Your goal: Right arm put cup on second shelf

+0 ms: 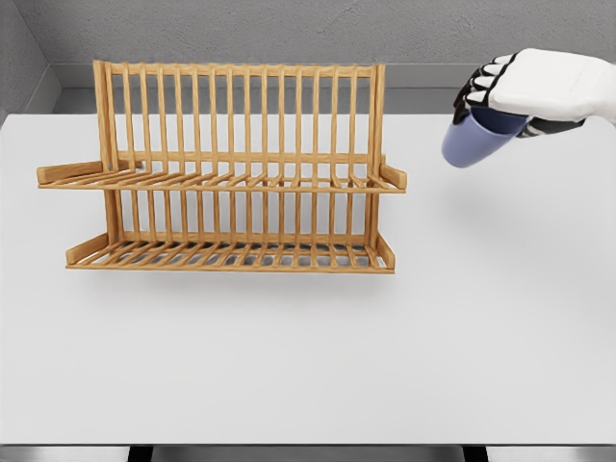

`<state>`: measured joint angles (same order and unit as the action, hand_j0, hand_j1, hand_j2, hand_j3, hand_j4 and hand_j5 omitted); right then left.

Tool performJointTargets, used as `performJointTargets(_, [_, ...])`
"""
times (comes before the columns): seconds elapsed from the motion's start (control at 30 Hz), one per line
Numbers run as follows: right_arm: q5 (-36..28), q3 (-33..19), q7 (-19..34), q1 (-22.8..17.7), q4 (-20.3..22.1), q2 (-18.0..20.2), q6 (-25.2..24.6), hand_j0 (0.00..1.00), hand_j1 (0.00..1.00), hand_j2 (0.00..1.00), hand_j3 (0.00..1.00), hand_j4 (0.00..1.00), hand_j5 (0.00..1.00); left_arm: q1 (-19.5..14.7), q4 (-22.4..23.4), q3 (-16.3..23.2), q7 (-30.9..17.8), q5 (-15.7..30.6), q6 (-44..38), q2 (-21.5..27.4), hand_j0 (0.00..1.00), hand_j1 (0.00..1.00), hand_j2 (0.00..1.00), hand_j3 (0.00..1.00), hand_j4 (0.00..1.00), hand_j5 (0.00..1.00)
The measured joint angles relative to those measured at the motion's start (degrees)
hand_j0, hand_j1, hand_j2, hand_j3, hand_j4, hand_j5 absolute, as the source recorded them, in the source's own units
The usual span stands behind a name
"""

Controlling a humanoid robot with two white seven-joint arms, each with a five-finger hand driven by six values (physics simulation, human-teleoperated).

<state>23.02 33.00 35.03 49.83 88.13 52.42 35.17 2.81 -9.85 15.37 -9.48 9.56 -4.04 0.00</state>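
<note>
Head view shows the right hand (pixel 510 91) clamped around a tilted blue cup (pixel 476 140), held in the air right of the wooden rack (pixel 231 173), where it could clip the upper shelf's (pixel 221 181) end post or slip free.

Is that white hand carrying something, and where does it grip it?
Yes. The right hand holds a blue cup, its fingers wrapped around the cup's upper end. The cup is tilted in the air, to the right of the wooden rack.
</note>
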Motion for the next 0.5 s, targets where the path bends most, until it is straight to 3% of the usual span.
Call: performJointTargets(0.5, [-0.07,0.14,0.03,1.67,7.82,-2.68,0.03,0.60,0.60,0.60,0.60,0.60,0.60,0.00,0.01,0.00,0.00,0.00,0.00,0.00,1.00,1.00,1.00,1.00,1.00,1.00])
